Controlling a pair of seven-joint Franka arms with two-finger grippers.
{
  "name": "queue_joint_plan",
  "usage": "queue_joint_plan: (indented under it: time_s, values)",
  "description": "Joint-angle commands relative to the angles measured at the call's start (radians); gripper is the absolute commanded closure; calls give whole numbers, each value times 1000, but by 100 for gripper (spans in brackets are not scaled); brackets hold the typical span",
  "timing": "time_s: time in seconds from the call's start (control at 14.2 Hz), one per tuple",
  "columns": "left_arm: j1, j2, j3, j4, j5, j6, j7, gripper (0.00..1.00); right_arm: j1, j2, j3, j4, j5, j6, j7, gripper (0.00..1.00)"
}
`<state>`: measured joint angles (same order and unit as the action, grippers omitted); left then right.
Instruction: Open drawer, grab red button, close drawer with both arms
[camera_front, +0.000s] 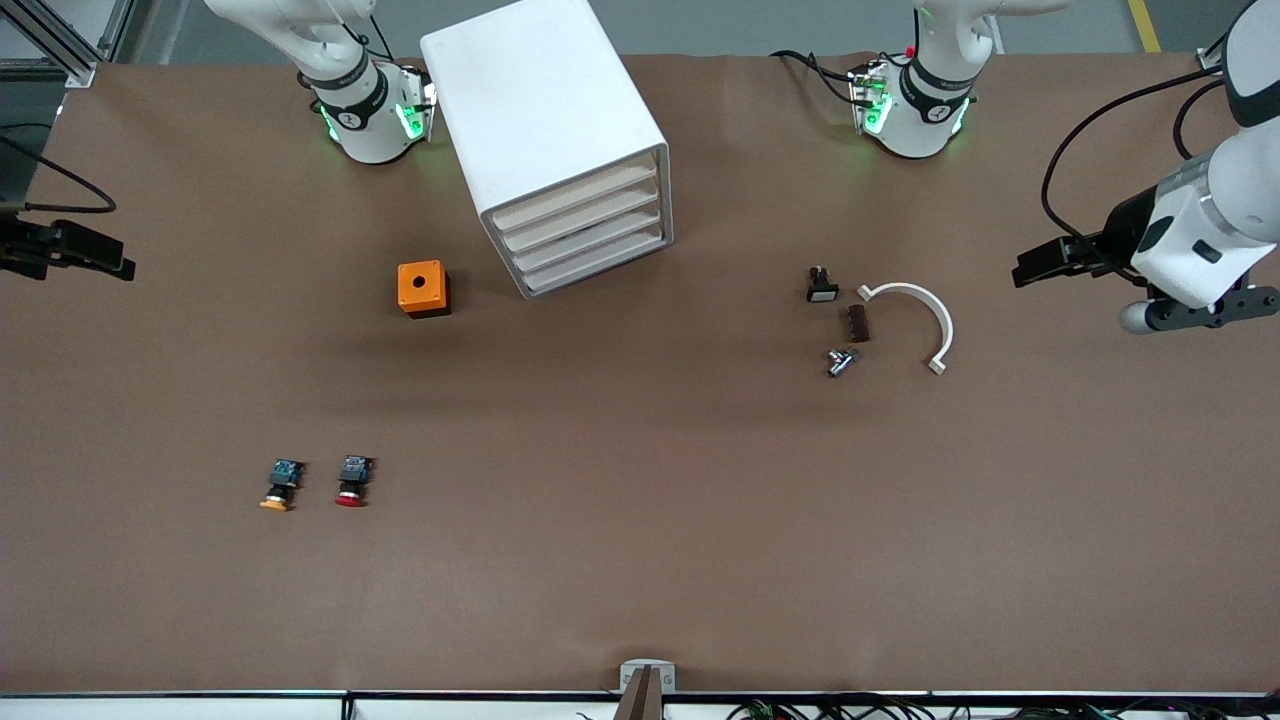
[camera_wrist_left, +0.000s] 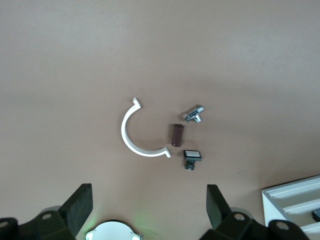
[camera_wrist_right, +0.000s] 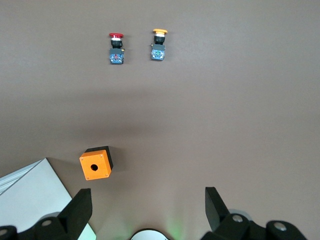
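Observation:
The white cabinet stands near the right arm's base, with four stacked drawers, all shut. Its corner shows in the left wrist view and in the right wrist view. The red-capped button lies on its side on the table, nearer the front camera than the cabinet, and shows in the right wrist view. My left gripper is open and empty, high over the table by its own base. My right gripper is open and empty, high over its base beside the cabinet.
An orange-capped button lies beside the red one. An orange box with a round hole sits beside the cabinet. Toward the left arm's end lie a black white-faced button, a brown piece, a metal part and a white arc.

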<state>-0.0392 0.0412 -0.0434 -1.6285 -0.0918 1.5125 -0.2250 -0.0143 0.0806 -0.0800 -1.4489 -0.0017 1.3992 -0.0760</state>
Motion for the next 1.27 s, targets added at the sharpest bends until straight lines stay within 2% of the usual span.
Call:
queue_joint_plan:
  time_s: [0.0,0.21,0.42,0.63,0.85,1.2]
  values:
    - [-50,-56,51,-69,38,50,16,0,5,-59,16,-39,15,4,12,0]
    - [-22,-116,50,-144,46,116,18,0,10,-68,16,-50,15,4,12,0]
    - [47,-123,-6,-160,46,188,24,0,13,-126,16,-117,15,43,12,0]
    - [47,-107,-6,-123,47,222,27,0,20,-217,16,-240,15,124,13,0]
    - [47,-70,-4,-71,50,222,70,0,20,-222,16,-243,15,118,16,0]
    - [45,-67,-6,-24,55,222,90,0,22,-226,28,-237,14,129,82,0]
